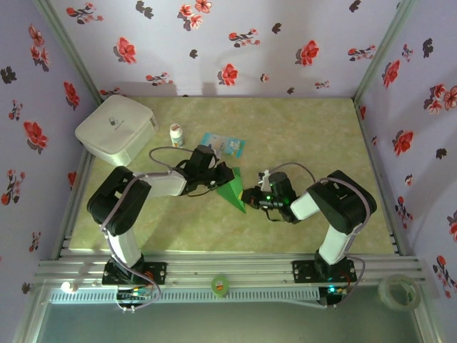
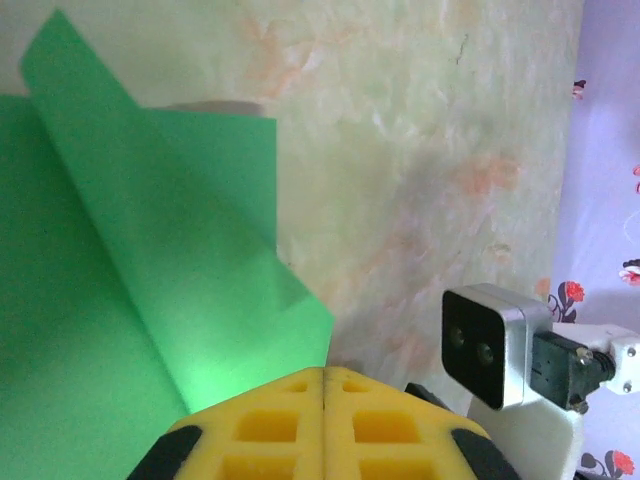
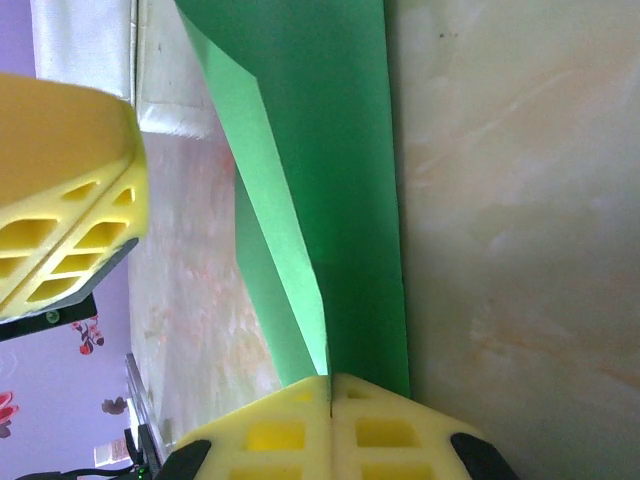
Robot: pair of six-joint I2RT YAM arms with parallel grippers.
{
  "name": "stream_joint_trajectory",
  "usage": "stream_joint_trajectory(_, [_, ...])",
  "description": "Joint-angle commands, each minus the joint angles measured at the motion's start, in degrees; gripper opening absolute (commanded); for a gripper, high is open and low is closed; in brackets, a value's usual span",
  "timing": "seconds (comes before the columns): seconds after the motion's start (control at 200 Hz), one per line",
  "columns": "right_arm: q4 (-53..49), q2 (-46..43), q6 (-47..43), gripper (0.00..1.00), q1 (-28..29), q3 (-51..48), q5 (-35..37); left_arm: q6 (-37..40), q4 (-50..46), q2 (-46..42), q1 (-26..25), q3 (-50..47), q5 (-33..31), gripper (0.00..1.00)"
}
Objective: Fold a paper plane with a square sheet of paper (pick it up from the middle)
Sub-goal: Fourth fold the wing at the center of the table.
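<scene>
Folded green paper [image 1: 232, 189]: table centre, pointed tip toward 5 o'clock, one flap raised.
Left gripper [image 2: 323, 372]: at the paper's 10 o'clock; fingers pressed together, tips at the paper's edge; whether they pinch it cannot be told.
Right gripper [image 3: 330, 380]: at the paper's 3 o'clock; fingers pinching its crease.
Blue-and-white packet [image 1: 223, 145]: at the paper's 12 o'clock, apart.

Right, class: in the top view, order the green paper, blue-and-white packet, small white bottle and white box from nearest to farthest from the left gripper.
1. green paper, at the left gripper's tips
2. blue-and-white packet, just behind it
3. small white bottle, behind and left
4. white box, back-left corner
</scene>
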Motion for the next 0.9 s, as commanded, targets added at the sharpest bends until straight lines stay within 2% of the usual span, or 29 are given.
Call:
stream_joint_trajectory(0.0, [-4.87, 1.40, -1.46, 0.00, -0.24, 0.40, 2.37, 1.22, 0.84, 2.55, -0.29, 1.60, 1.75, 0.06])
stream_joint_trajectory(0.895, [-9.78, 0.82, -1.99, 0.01, -0.25, 1.67, 2.82, 1.24, -1.27, 8.22, 0.47, 4.80, 0.32, 0.06])
